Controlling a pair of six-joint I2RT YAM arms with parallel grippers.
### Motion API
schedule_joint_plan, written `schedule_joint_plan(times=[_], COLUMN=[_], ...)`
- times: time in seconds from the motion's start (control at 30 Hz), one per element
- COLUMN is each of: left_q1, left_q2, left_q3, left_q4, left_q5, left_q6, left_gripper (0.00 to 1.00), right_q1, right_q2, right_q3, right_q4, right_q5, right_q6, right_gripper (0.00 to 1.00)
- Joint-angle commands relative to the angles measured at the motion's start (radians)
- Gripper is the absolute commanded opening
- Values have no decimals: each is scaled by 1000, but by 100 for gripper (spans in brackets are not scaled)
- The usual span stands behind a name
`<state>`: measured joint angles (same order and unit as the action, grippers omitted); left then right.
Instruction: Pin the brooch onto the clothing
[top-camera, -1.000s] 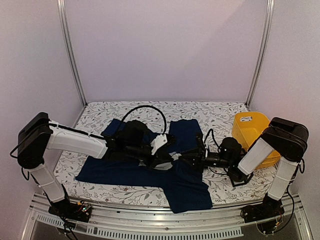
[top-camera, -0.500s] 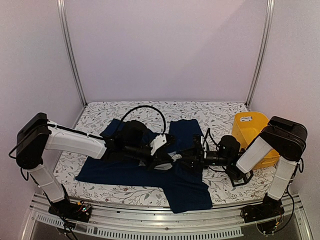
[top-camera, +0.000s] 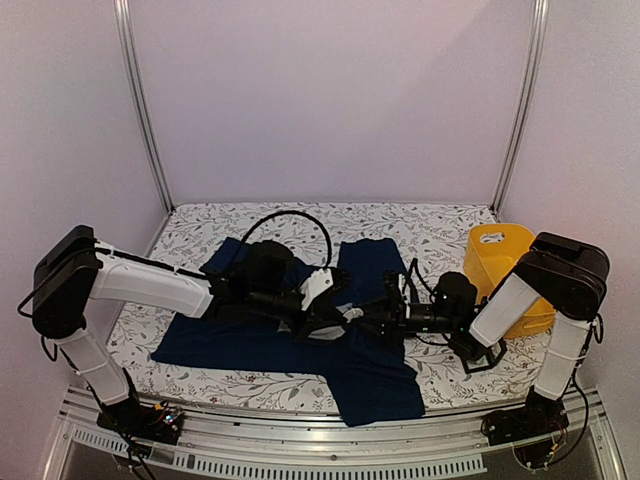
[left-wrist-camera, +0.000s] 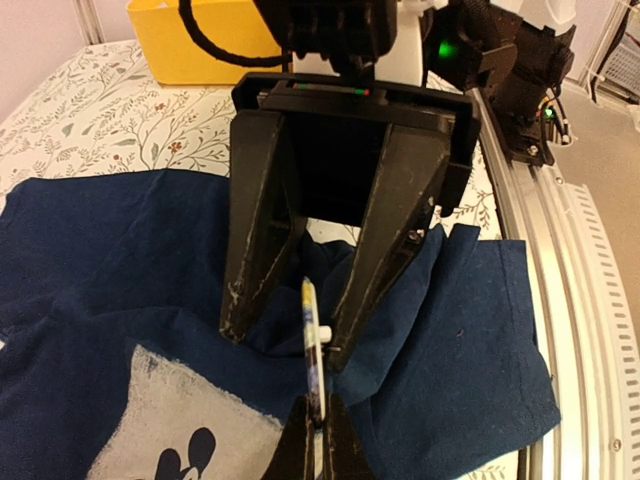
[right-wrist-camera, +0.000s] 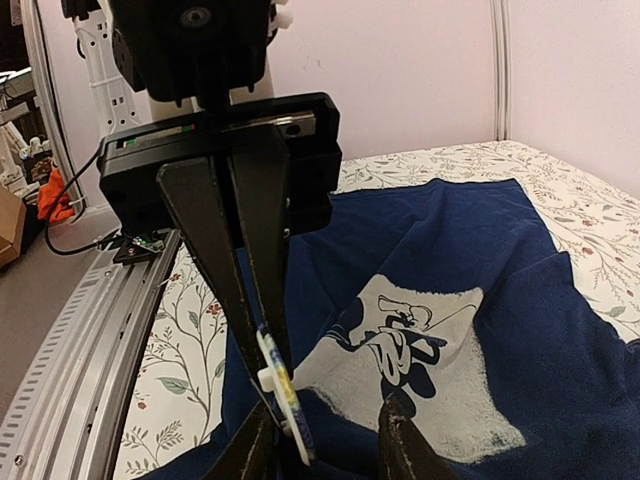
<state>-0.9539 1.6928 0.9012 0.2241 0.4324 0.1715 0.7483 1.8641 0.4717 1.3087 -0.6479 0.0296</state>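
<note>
Brooch (left-wrist-camera: 313, 345) sits pinched edge-on in the left claw (left-wrist-camera: 318, 445), whose jaws are closed tight on its lower end. From there it reads as a thin sliver with a white stub (left-wrist-camera: 322, 331) poking off one face. It hangs well above the navy T-shirt (left-wrist-camera: 120, 250), beside a corner of the pale mouse print (left-wrist-camera: 150, 400). That puts it over the middle of the tabletop (top-camera: 440, 225), somewhat toward the near edge.

The right claw (left-wrist-camera: 288, 338) faces it head-on from the right side of the tabletop, jaws partly spread and straddling the sliver. It holds nothing that I can make out, though the stub lies close to one finger and contact there cannot be ruled out.

What matters for the coming move is that the brooch's long axis runs along the line from one claw to the other. Its flat faces are turned toward the right claw's two fingers, so a closing of that claw would likely meet the faces and the stub, not the rim. The left arm carries the brooch, which leaves the right free to work the pin.
</note>
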Motion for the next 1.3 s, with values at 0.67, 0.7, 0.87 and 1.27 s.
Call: schedule_joint_plan(times=[0.67, 0.7, 0.87, 1.27], left_q1=[-16, -16, -16, -31], left_q2=[-20, -20, -19, 2], left_q3=[3, 2, 0, 11], left_q4=[5, 6, 3, -52], left_q5=[9, 7, 0, -140], left_q6=[8, 9, 8, 68], left_gripper=[0, 0, 0, 0], right_q1=[-3, -3, -9, -33], right_q2=[-3, -3, -6, -80], right_q3=[21, 15, -29, -114], right_q4=[0, 11, 101, 110], right_q5=[121, 123, 147, 18], right_q6=[185, 188, 217, 115], right_gripper=[19, 19, 17, 34])
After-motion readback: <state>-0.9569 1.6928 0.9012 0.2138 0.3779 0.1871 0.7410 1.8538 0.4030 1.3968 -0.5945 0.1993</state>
